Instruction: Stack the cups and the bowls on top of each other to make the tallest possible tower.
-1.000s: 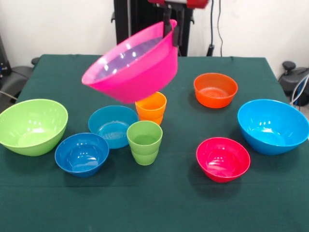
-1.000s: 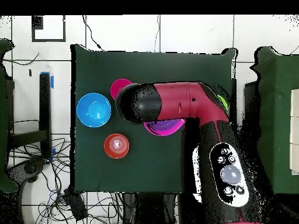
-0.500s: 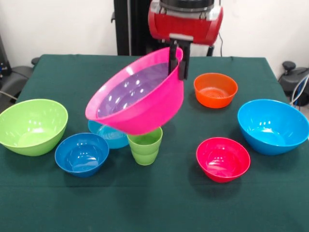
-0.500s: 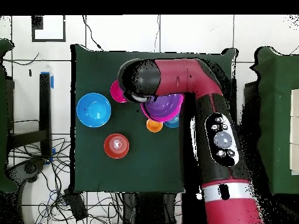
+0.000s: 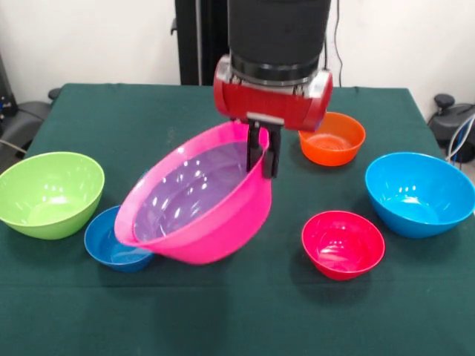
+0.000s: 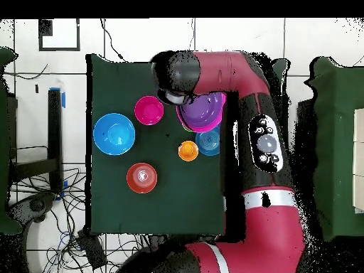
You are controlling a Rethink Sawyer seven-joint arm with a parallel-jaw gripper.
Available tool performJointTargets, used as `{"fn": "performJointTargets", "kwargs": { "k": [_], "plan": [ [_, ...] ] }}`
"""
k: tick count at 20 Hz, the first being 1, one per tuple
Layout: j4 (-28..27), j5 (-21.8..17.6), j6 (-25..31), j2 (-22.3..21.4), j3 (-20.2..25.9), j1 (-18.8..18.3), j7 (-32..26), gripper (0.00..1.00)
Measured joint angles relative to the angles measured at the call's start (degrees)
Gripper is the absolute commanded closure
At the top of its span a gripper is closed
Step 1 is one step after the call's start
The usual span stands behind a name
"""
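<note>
The gripper (image 5: 263,152) pinched the far rim of the big pink bowl (image 5: 194,204), one finger inside and one outside. The bowl, with a purple bowl (image 5: 189,196) nested in it, hung steeply tilted above the middle of the table (image 5: 237,311), its low edge over the dark blue bowl (image 5: 111,245) near the front edge. The lime green bowl (image 5: 48,193) sat by one side edge, the sky blue bowl (image 5: 419,193) by the other, with the red-pink bowl (image 5: 343,243) and orange bowl (image 5: 331,137) between. Overhead, the orange cup (image 6: 188,151) and teal bowl (image 6: 209,143) stood clear of the arm. The likely trouble: held by one rim, the tilted pair could slip or shed the purple bowl, or knock the dark blue bowl on descent.
</note>
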Motion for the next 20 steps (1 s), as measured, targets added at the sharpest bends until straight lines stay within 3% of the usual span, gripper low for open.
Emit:
{"fn": "performJointTargets", "kwargs": {
  "k": [20],
  "plan": [
    [-15.73, -0.82, 2.61, 10.72, 0.14, 1.83, -0.05, 1.0]
  ]
}}
